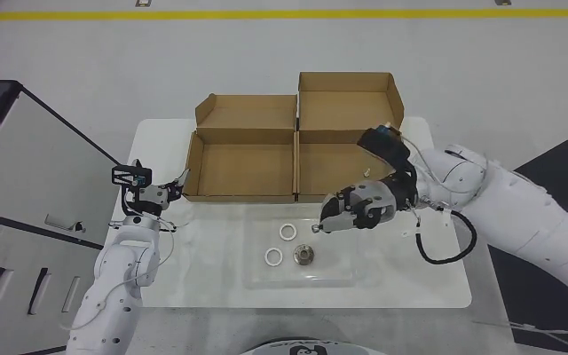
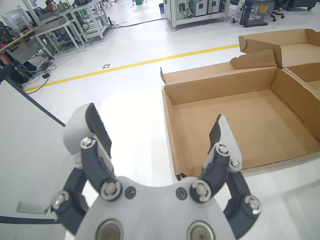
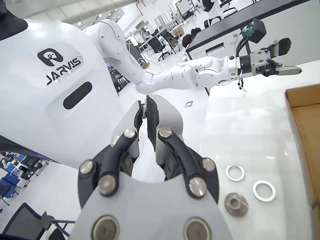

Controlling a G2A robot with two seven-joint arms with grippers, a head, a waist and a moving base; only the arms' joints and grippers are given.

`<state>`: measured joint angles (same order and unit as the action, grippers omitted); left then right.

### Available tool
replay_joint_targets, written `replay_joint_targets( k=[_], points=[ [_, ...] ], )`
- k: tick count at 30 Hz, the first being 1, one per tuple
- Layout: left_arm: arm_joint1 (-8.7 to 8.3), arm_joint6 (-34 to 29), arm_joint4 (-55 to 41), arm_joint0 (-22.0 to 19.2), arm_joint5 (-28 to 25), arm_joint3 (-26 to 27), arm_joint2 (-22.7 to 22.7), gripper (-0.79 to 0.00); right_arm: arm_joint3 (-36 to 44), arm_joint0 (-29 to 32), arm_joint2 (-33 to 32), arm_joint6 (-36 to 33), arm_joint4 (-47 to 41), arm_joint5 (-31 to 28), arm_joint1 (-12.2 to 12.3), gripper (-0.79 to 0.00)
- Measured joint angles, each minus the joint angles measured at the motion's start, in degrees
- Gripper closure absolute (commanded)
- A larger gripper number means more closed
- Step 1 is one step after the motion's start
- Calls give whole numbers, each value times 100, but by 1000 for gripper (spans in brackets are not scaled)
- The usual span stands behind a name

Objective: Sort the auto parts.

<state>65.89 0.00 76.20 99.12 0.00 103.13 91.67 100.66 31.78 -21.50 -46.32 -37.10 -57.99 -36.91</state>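
Small threaded metal bolt (image 3: 143,108) in the tight right claw (image 3: 145,102); left claw (image 2: 155,112) agape beside matte cardboard box (image 2: 220,86).

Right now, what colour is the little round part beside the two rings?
The round part is dull silver-grey, clearest in the right wrist view.

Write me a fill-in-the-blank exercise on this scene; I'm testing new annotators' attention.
1. The right gripper holds a small bolt; the left gripper holds ____.
2. ____ white rings lie on the table.
3. The left gripper's jaws stand ____.
4. The cardboard box nearest the left gripper is ____.
Missing: nothing; two; open; empty.
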Motion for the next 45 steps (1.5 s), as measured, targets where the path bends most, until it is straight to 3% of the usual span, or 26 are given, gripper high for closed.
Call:
replay_joint_targets(
  k=[28,33,40,45],
  points=[
    [0,0,0,0,0,0,0,-785,1,1,-1,1,1,1,0,0],
    [0,0,0,0,0,0,0,-785,64,189,-167,287,123,61,-27,0],
    [0,0,0,0,0,0,0,-785,195,509,-540,361,-443,-1,-87,0],
    [0,0,0,0,0,0,0,-785,376,818,-1054,8,-1122,-1,-212,0]
  ],
)
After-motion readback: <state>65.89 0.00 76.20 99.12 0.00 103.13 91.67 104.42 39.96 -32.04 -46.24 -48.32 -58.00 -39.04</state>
